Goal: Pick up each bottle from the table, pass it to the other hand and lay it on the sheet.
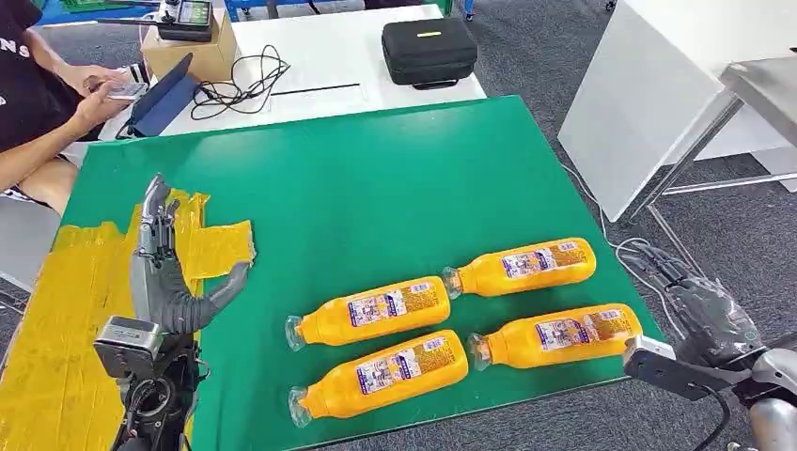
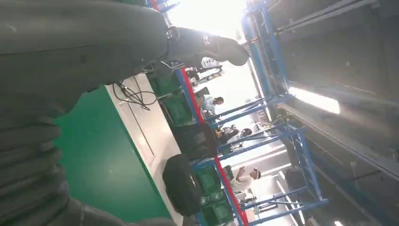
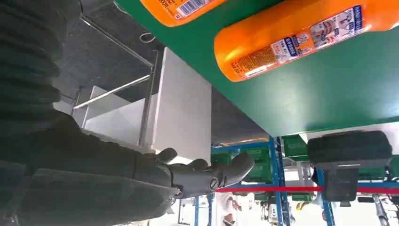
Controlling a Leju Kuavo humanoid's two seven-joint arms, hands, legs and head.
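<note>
My right hand (image 1: 700, 315), fingers spread and empty, should wrap mid-label around the orange bottle (image 1: 554, 336) at nine o'clock.

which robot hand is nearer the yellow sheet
Left. The left robot hand is raised open right over the yellow sheet; the right robot hand is off the green table's right side, past the bottles.

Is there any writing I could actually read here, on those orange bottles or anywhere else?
Bottle labels: print and a barcode, too small to read.
Person's dark shirt: white letters cut off at the picture's edge, seemingly "NS".
Black case: small yellow tag, unreadable.
Nothing else legible.
</note>
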